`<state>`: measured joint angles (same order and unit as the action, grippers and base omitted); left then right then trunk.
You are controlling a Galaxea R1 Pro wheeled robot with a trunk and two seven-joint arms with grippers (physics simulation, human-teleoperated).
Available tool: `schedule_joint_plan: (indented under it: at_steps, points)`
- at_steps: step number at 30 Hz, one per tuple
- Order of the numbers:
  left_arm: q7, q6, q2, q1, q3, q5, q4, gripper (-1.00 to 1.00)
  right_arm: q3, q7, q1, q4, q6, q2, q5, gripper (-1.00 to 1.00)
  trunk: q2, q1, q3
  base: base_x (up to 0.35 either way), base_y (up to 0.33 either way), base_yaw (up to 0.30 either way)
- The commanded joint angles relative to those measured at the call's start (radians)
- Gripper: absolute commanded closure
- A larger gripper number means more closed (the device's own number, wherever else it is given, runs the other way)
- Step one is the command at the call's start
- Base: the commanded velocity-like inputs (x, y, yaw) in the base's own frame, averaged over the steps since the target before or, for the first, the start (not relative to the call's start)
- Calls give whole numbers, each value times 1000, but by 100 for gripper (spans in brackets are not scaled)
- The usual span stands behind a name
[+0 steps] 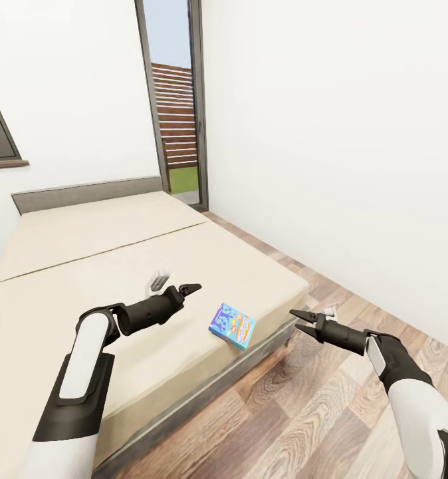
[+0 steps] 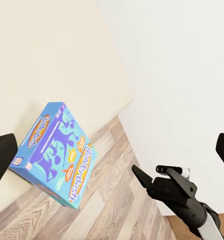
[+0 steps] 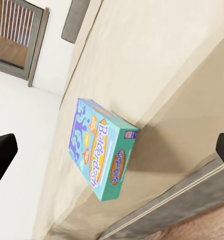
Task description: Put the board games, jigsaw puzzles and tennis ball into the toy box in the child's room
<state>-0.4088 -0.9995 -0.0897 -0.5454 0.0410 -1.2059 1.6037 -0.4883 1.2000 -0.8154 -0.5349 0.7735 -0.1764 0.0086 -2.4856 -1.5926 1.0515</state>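
the light blue board game (image 1: 232,324) lies flat on the bed (image 1: 117,266), lower centre of the frame, close to the bed's near corner edge. the left gripper (image 1: 189,289) hangs just upper left of it, jaws apart and empty; the right gripper (image 1: 302,318) hangs off the bed to its right over the wood floor (image 1: 304,412), jaws apart. recommended: approach from both sides and clamp across the box's thin edges. open floor lies right of the bed; the white wall (image 1: 330,133) bounds it further right.
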Motion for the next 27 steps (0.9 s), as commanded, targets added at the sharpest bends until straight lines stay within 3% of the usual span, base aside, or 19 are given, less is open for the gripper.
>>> schedule_joint_plan:
  at_steps: [1,27]
  points:
    - [-10,-4,-1,-1,2,-11,1,-100,-3,3,-1,0,8,0,1,-100,0,0,1,0,0,0]
    - [-10,-5,0,-1,2,-11,2,-100,-12,-46,-1,26,8,6,1,-100,0,0,1,0,0,22]
